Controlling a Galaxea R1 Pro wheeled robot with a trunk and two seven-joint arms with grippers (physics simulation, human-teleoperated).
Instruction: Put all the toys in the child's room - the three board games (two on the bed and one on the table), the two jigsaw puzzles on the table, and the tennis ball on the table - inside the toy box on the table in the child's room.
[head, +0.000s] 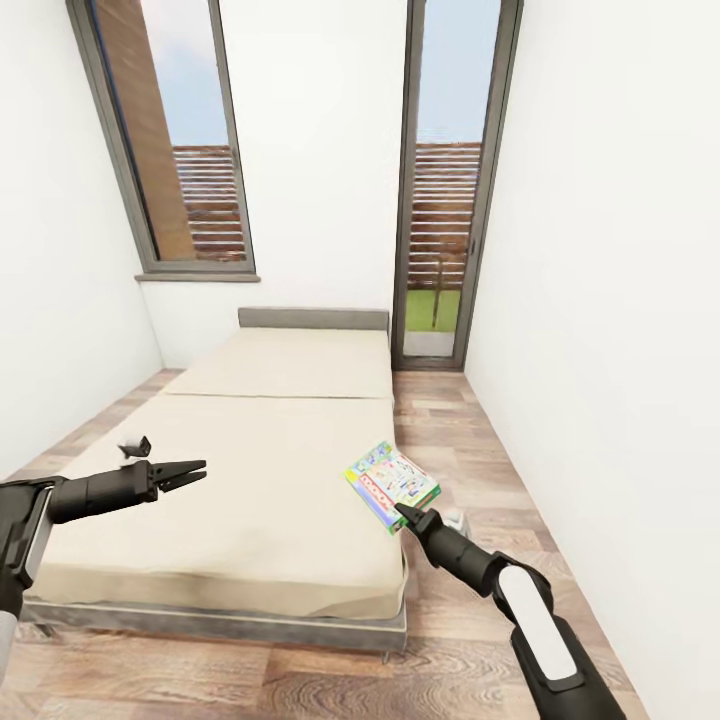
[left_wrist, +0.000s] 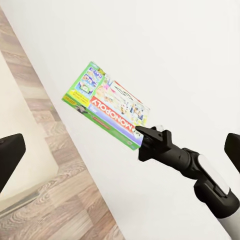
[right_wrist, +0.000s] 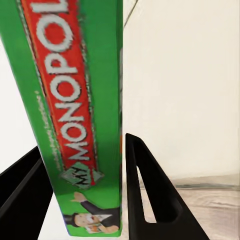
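Note:
A board game (head: 392, 483), a thin flat box with a pale cartoon lid, green edges and a red Monopoly band, hangs tilted in the air over the right edge of the bed (head: 260, 500). My right gripper (head: 406, 513) is shut on its near edge. In the right wrist view the green edge of the box (right_wrist: 75, 100) stands between the two black fingers (right_wrist: 150, 195). My left gripper (head: 192, 472) hovers open over the left of the beige mattress, holding nothing. The left wrist view looks across at the box (left_wrist: 107, 105) and the right gripper (left_wrist: 144, 136).
The bed's grey headboard (head: 312, 319) stands against the far wall. A white wall (head: 600, 350) runs close along the right, with a strip of wood floor (head: 470, 470) between it and the bed. A glass door (head: 440, 200) is at the back right, a window (head: 180, 150) at the back left.

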